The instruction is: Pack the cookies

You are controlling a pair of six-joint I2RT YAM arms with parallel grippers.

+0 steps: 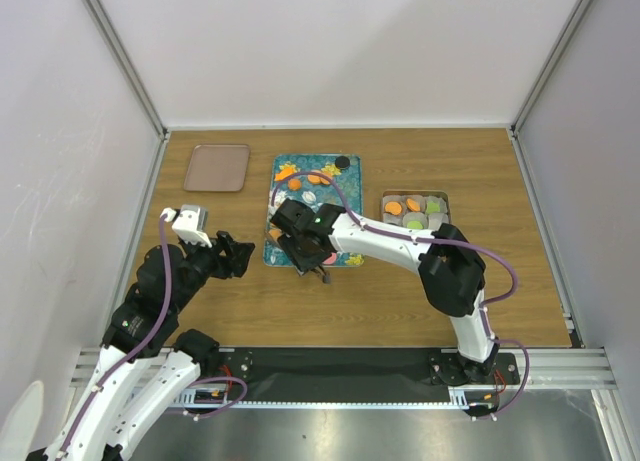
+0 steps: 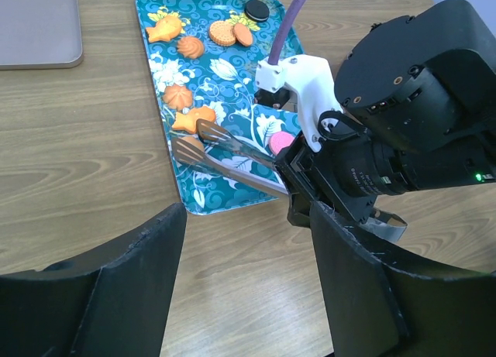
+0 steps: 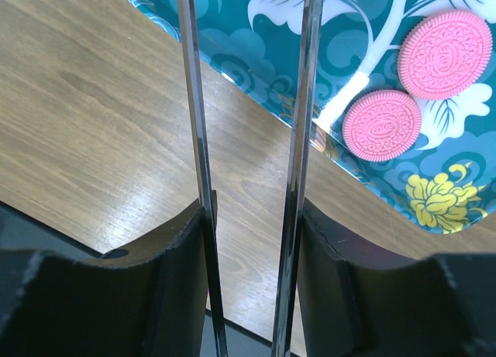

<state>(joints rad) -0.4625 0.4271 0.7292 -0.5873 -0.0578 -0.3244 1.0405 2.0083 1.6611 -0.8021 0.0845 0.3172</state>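
Clamping tongs point(image 2: 191, 150), your R gripper point(image 3: 248, 256) hangs by 2 pink cookies point(image 3: 381, 126) on the tray point(image 2: 221, 70). L gripper point(image 2: 244, 287): jaws apart, empty.

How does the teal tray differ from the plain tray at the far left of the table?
The teal tray has a floral print; the plain tray is a single pinkish brown. The teal tray carries cookies; the plain tray shows nothing on it. In the top view the teal tray looks larger than the plain tray. Both are rectangular with rounded corners and lie flat on the table.
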